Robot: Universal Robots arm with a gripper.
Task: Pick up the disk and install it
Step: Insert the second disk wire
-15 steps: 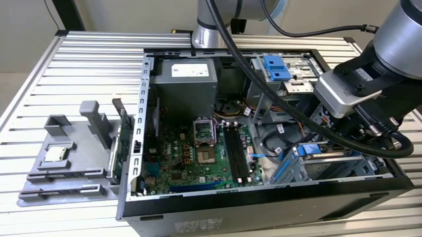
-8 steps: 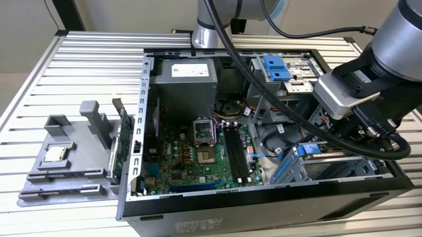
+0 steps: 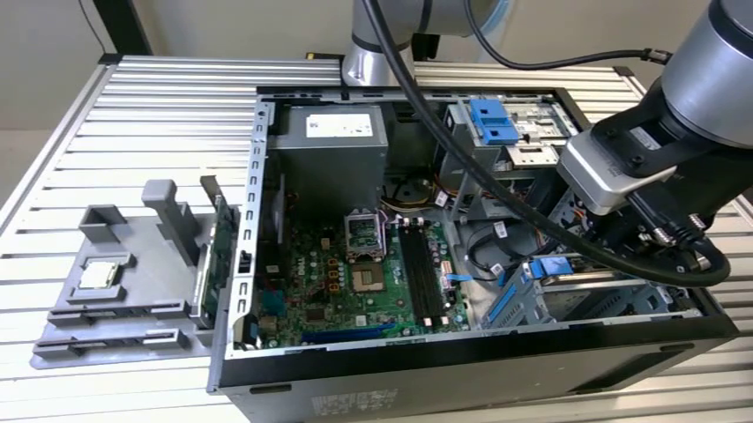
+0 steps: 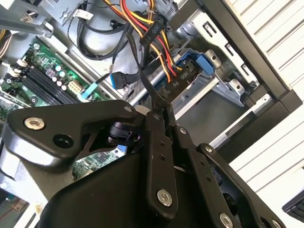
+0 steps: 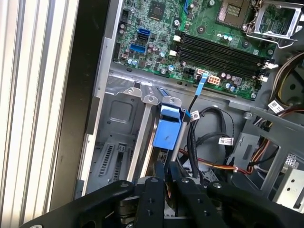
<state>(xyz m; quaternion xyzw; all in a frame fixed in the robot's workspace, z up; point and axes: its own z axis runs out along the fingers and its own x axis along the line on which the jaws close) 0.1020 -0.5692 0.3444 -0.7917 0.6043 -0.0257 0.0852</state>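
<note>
The disk [image 5: 167, 133] stands on edge in a slot of the metal drive bay [image 5: 118, 114] at the case's corner. Its blue bracket faces my gripper [image 5: 166, 168]. In the exterior view the disk [image 3: 551, 268] sits low at the exterior view's right of the open computer case [image 3: 471, 348], under my wrist [image 3: 636, 159]. My gripper's fingers are shut, side by side, just off the end of the blue bracket. I cannot tell whether they touch it. In the second wrist view the shut gripper [image 4: 160, 114] points at the bay's blue bracket [image 4: 205, 61] and the cables.
Red, yellow and black cables [image 4: 152, 38] hang close to the fingers. The green motherboard [image 3: 353, 273], a grey power supply [image 3: 330, 145] and a blue-fronted drive cage [image 3: 495, 119] lie inside the case. A grey tray [image 3: 118, 291] with a small silver chip [image 3: 100, 273] sits at the exterior view's left.
</note>
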